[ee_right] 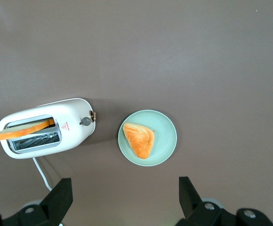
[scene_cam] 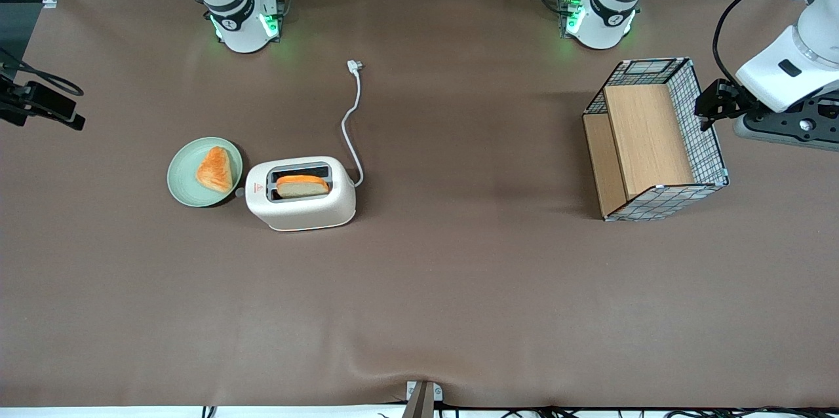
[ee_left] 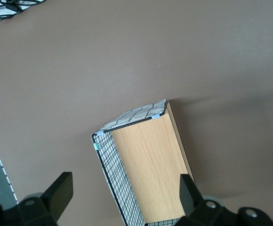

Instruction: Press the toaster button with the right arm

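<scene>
A cream-white toaster sat on the brown table, toward the working arm's end, with a slice of bread standing in one of its two slots. A small red mark showed on the toaster's top, near the narrow end facing a green plate. The button, a small knob, stuck out of that same end, just beside the plate's rim but apart from it. A triangular piece of toasted bread lay on the plate. The toaster's white cord trailed away from its other end, farther from the front camera, its plug lying loose on the table.

The gripper hung high above the table, over the stretch beside the plate and toaster, touching neither. Its two black fingers stood wide apart and held nothing.

A wire basket with wooden panels lay toward the parked arm's end of the table, well apart from the toaster.
</scene>
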